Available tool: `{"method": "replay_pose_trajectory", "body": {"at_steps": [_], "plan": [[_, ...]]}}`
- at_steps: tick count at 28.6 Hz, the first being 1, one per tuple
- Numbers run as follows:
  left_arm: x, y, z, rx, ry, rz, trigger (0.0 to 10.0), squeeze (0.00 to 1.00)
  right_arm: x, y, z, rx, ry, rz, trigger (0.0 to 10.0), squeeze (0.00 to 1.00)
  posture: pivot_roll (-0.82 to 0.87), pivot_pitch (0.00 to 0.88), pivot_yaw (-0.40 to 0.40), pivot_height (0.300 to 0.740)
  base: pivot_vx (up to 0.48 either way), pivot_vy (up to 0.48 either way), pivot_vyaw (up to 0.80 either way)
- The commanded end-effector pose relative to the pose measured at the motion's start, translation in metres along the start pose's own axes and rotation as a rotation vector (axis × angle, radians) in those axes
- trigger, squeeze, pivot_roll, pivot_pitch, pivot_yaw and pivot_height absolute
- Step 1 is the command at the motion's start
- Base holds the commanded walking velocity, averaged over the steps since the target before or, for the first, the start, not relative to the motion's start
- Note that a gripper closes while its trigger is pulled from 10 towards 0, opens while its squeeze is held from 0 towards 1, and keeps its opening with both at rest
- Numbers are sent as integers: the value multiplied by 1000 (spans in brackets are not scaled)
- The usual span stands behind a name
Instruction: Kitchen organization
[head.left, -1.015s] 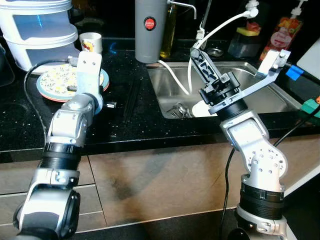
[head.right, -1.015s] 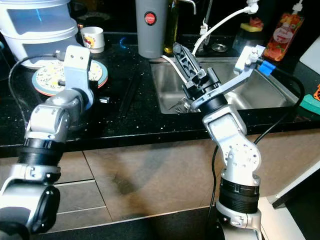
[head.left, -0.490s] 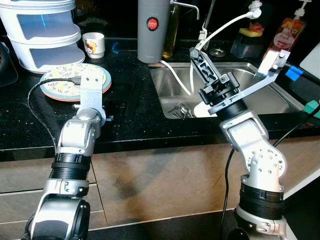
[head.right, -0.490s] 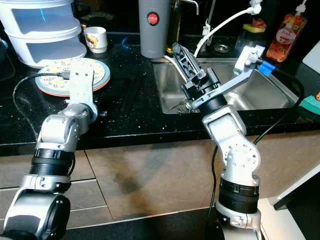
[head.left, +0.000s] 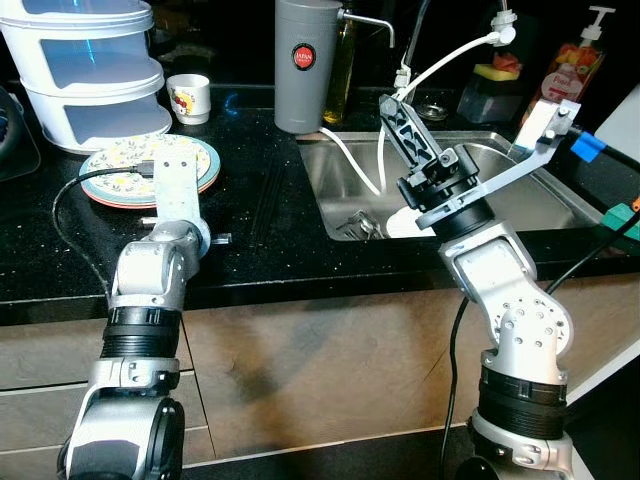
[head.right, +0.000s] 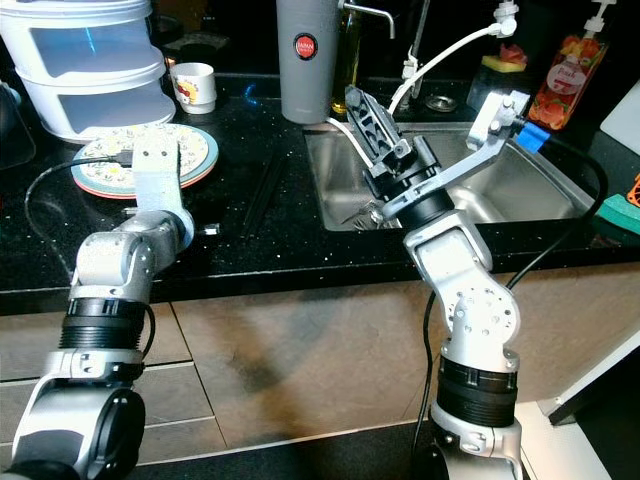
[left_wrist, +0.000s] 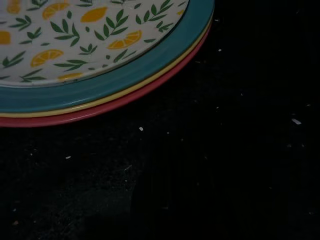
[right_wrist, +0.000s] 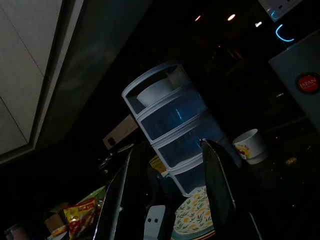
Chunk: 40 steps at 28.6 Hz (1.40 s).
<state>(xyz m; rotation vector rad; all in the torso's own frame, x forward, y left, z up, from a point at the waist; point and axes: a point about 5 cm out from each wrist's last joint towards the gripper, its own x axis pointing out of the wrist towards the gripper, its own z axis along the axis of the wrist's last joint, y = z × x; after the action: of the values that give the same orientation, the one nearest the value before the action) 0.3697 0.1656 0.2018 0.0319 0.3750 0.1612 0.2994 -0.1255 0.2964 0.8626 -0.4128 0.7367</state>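
Observation:
A stack of plates (head.left: 150, 165) with a lemon-and-leaf pattern and teal, yellow and red rims lies on the black counter (head.left: 270, 250). My left gripper (head.left: 182, 212) is low over the counter at the stack's near edge. The left wrist view shows the plates' rim (left_wrist: 100, 95) close by. My right gripper (head.left: 395, 112) is raised above the sink's (head.left: 520, 200) front left corner and points up and to the left. In the right wrist view it (right_wrist: 172, 145) is open with nothing between its fingers.
A white drawer tower (head.left: 85, 70) and a mug (head.left: 187, 97) stand behind the plates. A grey flask (head.left: 303, 65) stands by the sink, and dark chopsticks (head.left: 267, 195) lie on the counter. Cutlery (head.left: 358, 222) lies in the sink. Bottles (head.left: 568, 70) and a sponge holder (head.left: 497, 65) are at the back right.
My left arm has drawn back from over the plates and now sits lower, at their near edge. The view has shifted slightly. The right arm has not moved.

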Motion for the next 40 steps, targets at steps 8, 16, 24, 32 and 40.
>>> {"method": "replay_pose_trajectory", "body": {"at_steps": [8,16,24,32,40], "plan": [[-9,-26,21,61,-194,-191,10000,0,0,-2,-1,2,4,-4,10000,0,78,2,-65,740,0,0,0],[-23,-17,57,148,-421,-249,10000,0,-1,-1,0,-2,0,-6,10000,0,71,12,-65,740,0,0,0],[-60,-33,80,224,-700,-471,10000,0,0,2,0,20,4,19,10000,0,65,16,-71,740,0,0,0],[-112,-49,83,182,-866,-896,10000,0,-2,9,-5,53,26,68,10000,0,60,19,-73,740,0,0,0],[-134,-52,79,177,-915,-1090,10000,0,-4,13,-3,100,17,111,10000,0,61,19,-73,740,0,0,0]]}}
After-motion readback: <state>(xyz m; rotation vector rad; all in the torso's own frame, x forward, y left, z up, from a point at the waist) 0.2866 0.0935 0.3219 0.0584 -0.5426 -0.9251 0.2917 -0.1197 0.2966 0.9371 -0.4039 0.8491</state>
